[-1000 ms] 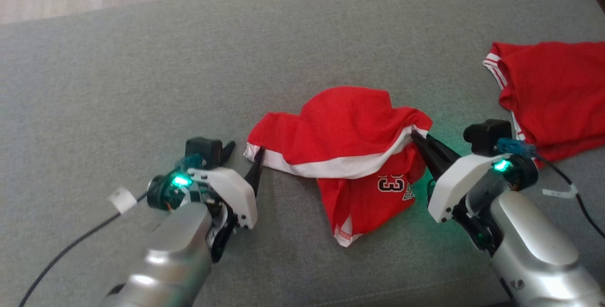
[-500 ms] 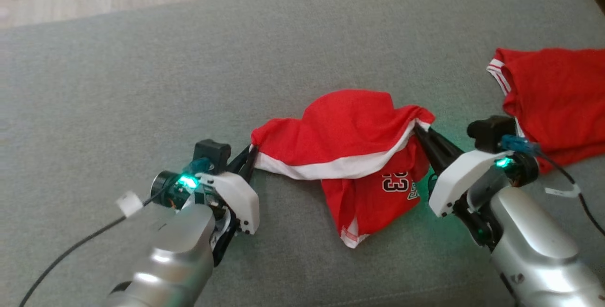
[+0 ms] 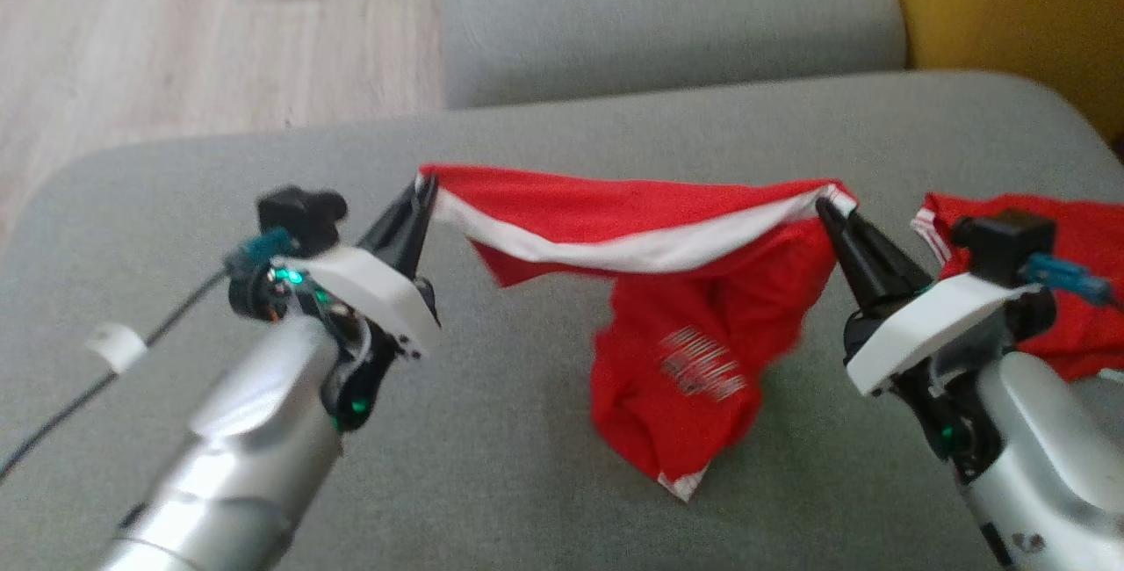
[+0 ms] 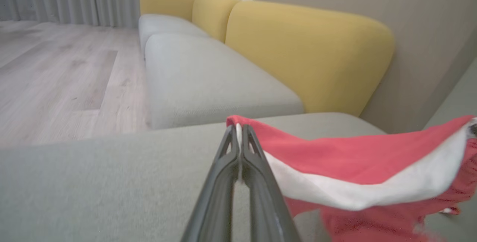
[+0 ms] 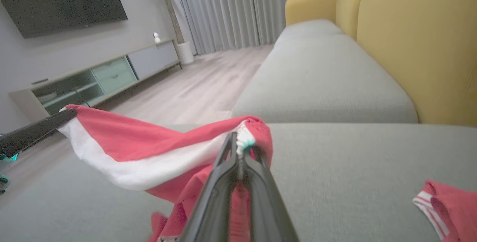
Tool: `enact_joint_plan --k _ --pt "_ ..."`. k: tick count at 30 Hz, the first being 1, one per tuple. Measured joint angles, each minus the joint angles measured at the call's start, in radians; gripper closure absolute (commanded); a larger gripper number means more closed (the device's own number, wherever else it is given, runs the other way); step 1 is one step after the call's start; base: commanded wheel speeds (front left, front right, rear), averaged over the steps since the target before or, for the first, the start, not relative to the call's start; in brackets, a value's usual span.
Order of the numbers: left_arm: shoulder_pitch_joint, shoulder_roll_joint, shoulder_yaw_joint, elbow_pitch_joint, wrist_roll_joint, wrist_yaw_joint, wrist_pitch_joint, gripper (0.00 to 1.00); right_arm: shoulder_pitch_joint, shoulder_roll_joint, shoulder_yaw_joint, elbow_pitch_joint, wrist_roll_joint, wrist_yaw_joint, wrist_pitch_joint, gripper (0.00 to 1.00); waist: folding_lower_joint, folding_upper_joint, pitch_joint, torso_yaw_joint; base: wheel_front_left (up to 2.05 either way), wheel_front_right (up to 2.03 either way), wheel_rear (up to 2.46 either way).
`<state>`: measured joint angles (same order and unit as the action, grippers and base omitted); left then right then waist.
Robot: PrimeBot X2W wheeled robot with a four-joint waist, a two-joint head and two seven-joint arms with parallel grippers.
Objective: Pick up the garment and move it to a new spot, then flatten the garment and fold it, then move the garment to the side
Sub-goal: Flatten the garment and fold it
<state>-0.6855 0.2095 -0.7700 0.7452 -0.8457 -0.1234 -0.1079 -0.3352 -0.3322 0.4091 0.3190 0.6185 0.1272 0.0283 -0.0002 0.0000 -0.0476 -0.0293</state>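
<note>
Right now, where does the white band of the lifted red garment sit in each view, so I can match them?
Head view: the white band of the red garment sags across the centre, between left gripper and right gripper.
Left wrist view: white band, from centre to the right edge, low.
Right wrist view: white band, lower left to centre.
Shared landmark: yellow backrest, upper right in all three.
</note>
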Motion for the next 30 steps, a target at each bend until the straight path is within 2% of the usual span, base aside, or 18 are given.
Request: enact_joint_plan --k 3,11,16,20,22,26,30 --pt "0.018 0.061 0.025 -0.171 -0.028 0.025 0.061 1.00 0.026 -0.012 -0.036 -0.115 0.008 0.000 0.026 1.00 -0.0001 0.0000 -0.044 0.016 0.00 0.00 0.00" --pt "0.064 0.252 0.067 -0.650 -0.043 0.175 0.237 1.00 0.098 -0.029 -0.139 -0.416 0.005 0.000 0.144 1.00 -0.0001 0.0000 -0.104 0.041 0.00 0.00 0.00" --pt "0.031 0.323 0.096 -0.816 -0.043 0.231 0.334 1.00 0.090 -0.030 -0.194 -0.528 -0.017 0.000 0.234 1.00 0.0002 0.0000 -0.082 0.040 0.00 0.00 0.00" --pt "-0.013 0.339 0.119 -0.827 -0.049 0.246 0.374 1.00 0.048 -0.031 -0.189 -0.519 -0.042 0.000 0.292 1.00 0.0001 0.0000 -0.055 0.038 0.00 0.00 0.00" --pt "-0.042 0.349 0.123 -0.805 -0.052 0.247 0.391 1.00 -0.002 -0.030 -0.158 -0.475 -0.042 0.000 0.313 1.00 0.0002 0.0000 -0.030 0.035 0.00 0.00 0.00" --pt "-0.099 0.351 0.131 -0.701 -0.042 0.245 0.397 1.00 -0.163 -0.018 -0.090 -0.320 -0.073 0.000 0.295 1.00 0.0005 0.0000 0.036 0.023 0.00 0.00 0.00" --pt "-0.235 0.347 0.161 -0.571 0.001 0.227 0.368 1.00 -0.423 0.054 -0.046 -0.123 -0.128 0.000 0.202 1.00 0.0006 0.0000 0.124 0.005 0.00 0.00 0.00"
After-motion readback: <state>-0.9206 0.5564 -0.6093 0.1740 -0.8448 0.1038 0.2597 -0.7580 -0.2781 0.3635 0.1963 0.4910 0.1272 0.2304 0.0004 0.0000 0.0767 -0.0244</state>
